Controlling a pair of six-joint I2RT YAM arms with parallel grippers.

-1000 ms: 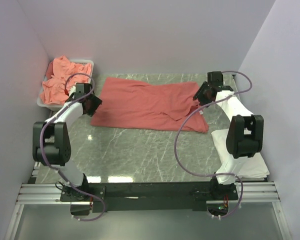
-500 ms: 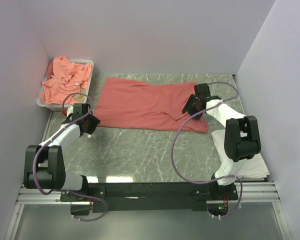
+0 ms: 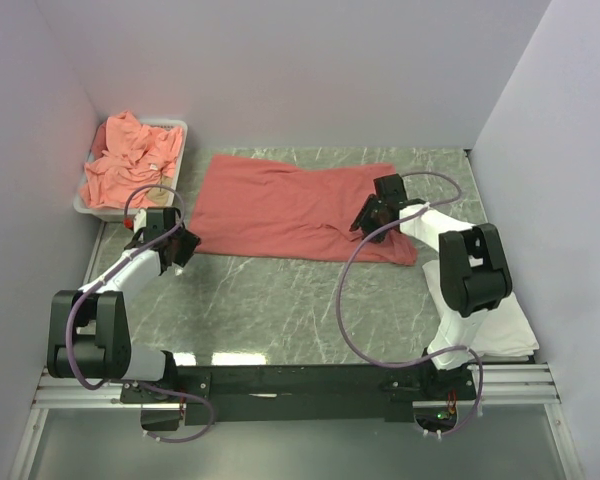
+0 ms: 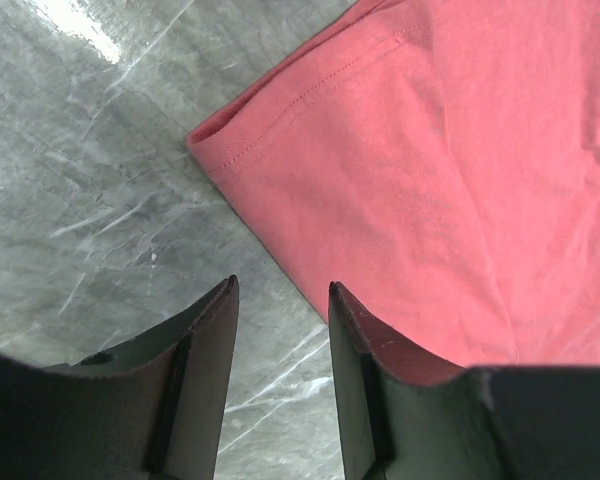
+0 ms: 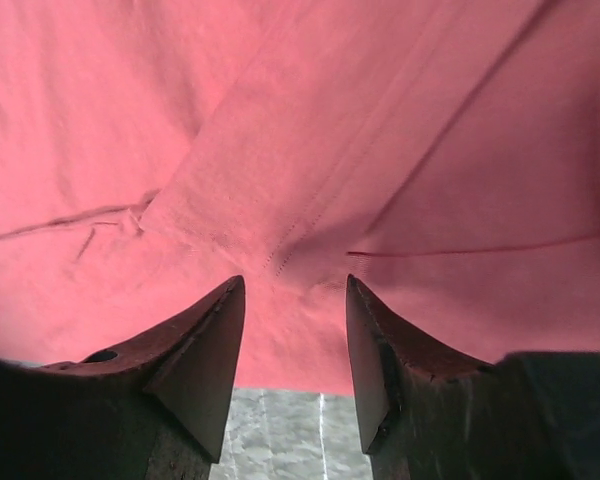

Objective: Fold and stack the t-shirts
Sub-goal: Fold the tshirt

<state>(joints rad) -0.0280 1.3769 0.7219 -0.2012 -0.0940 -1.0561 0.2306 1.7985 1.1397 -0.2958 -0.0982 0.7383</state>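
Left claw, open, just off near-left corner of spread t-shirt; right claw, open, over right end; long axis crosswise.

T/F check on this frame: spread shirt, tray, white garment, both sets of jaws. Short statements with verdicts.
1. A coral shirt lies spread on the table. True.
2. The left jaws are clamped on the shirt's hem. False: they stand open and grip nothing, by the shirt's near-left corner.
3. The tray is empty. False: it holds crumpled salmon shirts.
4. The right jaws stand open above the spread shirt. True.
5. A white folded garment lies at the table's right side. True.
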